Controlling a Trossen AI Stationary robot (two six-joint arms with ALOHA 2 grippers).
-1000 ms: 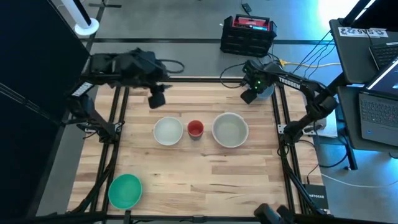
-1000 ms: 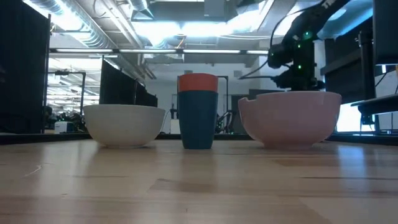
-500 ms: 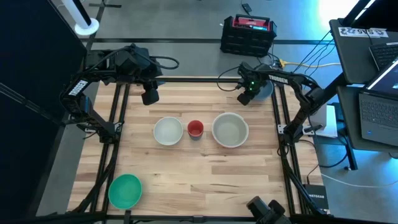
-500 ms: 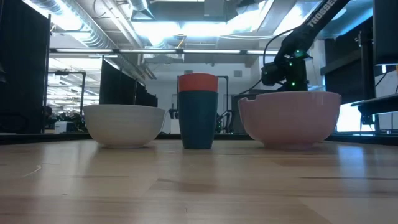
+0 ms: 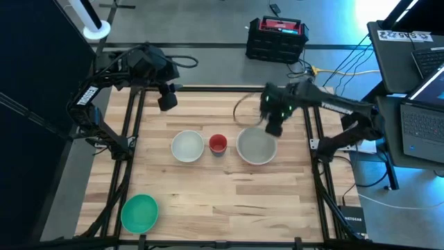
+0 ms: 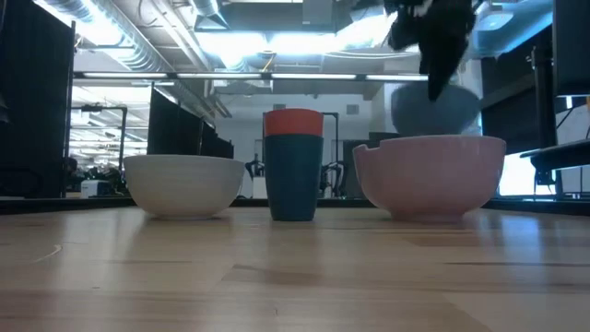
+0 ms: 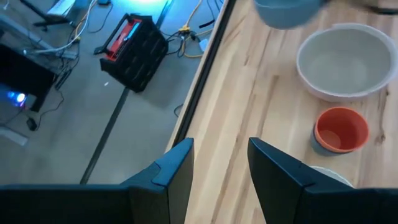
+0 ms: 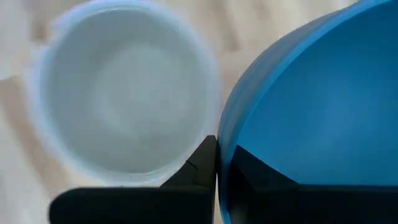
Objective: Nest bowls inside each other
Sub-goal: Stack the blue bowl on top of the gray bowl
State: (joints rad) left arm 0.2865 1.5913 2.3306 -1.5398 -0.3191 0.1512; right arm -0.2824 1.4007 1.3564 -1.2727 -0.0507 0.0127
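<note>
My right gripper (image 8: 219, 160) is shut on a light blue bowl (image 8: 311, 106), held in the air just above the far rim of the large white bowl (image 5: 257, 144). In the low view the blue bowl (image 6: 437, 107) hangs over the large bowl (image 6: 430, 175). A tiny red cup (image 5: 218, 143) sits inside a dark blue one (image 6: 293, 180), between the large bowl and a smaller white bowl (image 5: 187, 146). A green bowl (image 5: 140, 212) rests at the near left corner. My left gripper (image 7: 219, 167) hovers open over the far left of the table. My right gripper pinches the blue bowl's rim (image 8: 222, 146), with one finger (image 8: 255, 169) inside the bowl and the other finger (image 8: 200, 160) outside. The fingers come from above, pointing steeply down. The bowl hangs below them, tilted and clear of the table.
A black and red case (image 5: 277, 37) sits on the floor beyond the far edge. Laptops (image 5: 416, 62) stand on a stand to the right. Bare wood lies along the near half of the table (image 5: 236, 201).
My right gripper has shut on the light blue bowl at the far right corner, risen with it and swung toward the table's near and left side, over the large white bowl. The blue bowl is lifted clear of the table.
</note>
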